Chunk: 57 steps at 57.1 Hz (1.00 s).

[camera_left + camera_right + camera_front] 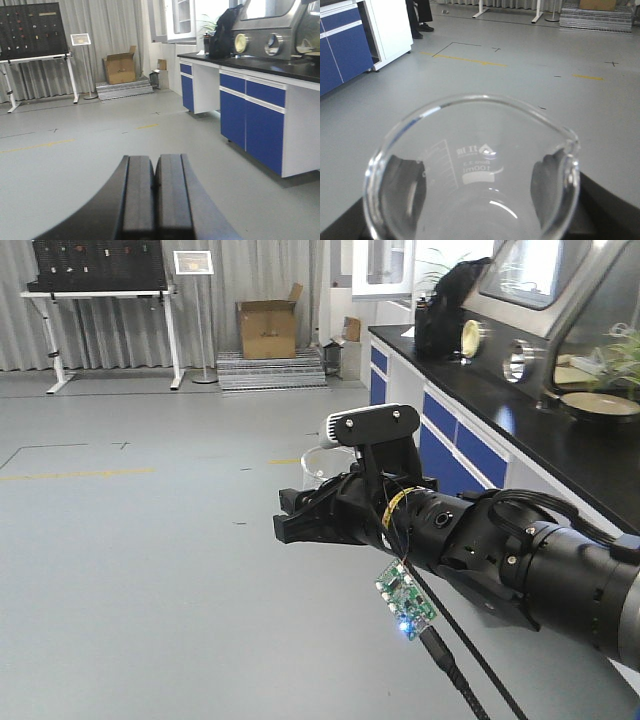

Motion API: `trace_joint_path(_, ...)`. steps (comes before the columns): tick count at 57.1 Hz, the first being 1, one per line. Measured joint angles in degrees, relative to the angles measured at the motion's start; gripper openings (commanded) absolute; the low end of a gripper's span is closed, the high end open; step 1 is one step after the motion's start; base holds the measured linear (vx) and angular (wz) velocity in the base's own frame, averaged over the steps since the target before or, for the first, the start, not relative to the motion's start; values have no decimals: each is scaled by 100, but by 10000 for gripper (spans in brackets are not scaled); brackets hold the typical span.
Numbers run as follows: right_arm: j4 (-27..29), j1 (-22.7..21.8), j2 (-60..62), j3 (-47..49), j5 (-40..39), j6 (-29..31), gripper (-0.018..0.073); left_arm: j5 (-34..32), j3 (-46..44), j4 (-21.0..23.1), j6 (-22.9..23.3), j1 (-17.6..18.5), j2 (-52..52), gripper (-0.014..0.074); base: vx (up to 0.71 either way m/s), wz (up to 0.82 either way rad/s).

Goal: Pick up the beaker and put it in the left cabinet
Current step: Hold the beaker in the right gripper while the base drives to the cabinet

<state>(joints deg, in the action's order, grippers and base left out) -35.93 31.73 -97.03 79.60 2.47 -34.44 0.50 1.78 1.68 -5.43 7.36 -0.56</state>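
The beaker [475,167] is clear glass with a rolled rim, a pour spout and a 100 ml scale. It fills the right wrist view, and dark fingers [402,187] show through its walls on both sides. My right gripper [475,195] is shut on it and holds it in the air above the grey floor. In the front view the right gripper [297,517] reaches left, with the beaker [316,462] faint above it. My left gripper [155,172] is shut and empty, its pads pressed together. The left cabinet is at the upper left of the right wrist view.
A lab bench [560,440] with a black top and blue doors [265,125] runs along the right, with a glove box [560,300] and a black bag [450,310] on it. At the far wall stand a cardboard box [268,330], a pegboard stand [100,280] and a sign stand [195,265].
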Motion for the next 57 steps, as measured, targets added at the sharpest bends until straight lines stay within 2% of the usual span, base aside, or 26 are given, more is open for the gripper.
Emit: trace_joint_path(57,0,0,0,0,0,-2,103,0,0,0,0,0,0,1,44,11)
